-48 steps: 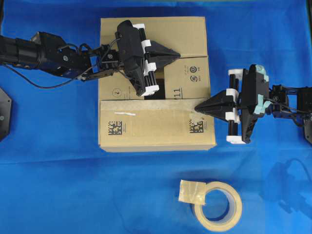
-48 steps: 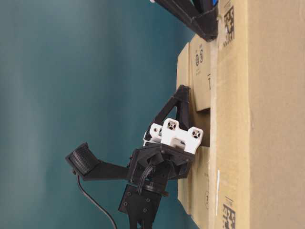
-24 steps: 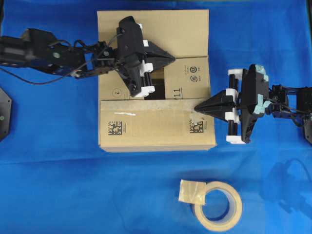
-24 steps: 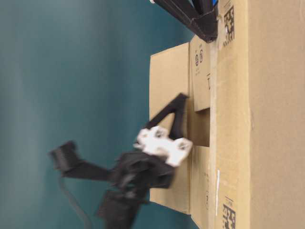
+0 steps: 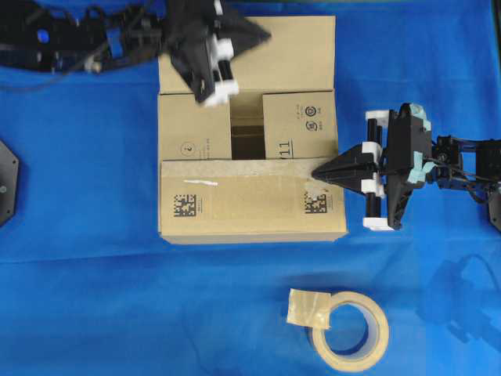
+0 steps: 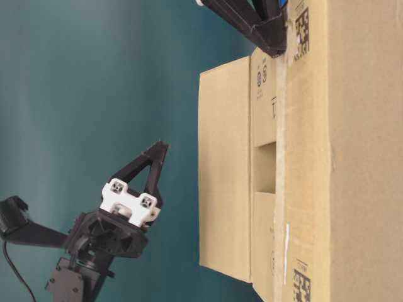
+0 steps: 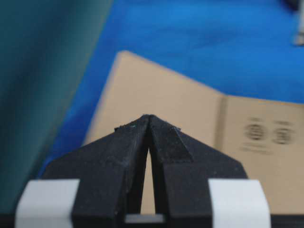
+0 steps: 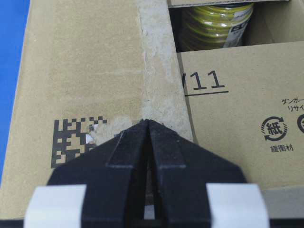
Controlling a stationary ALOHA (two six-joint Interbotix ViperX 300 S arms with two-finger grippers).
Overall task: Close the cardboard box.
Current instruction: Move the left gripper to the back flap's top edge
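While the far flap (image 5: 278, 51) of the cardboard box (image 5: 250, 207) lies folded back, left pincer (image 5: 262, 35) sits right over it, tips together, holding nothing. Flap's long axis runs L-R. Right pincer (image 5: 319, 171), also pinched together, presses near flap's R end; left is nearer.

Tape roll (image 5: 350, 331), tan, lies flat on blue-covered surface (image 5: 94, 298); loose end folded over its rim. Yellow coil (image 8: 216, 24) visible inside opening.
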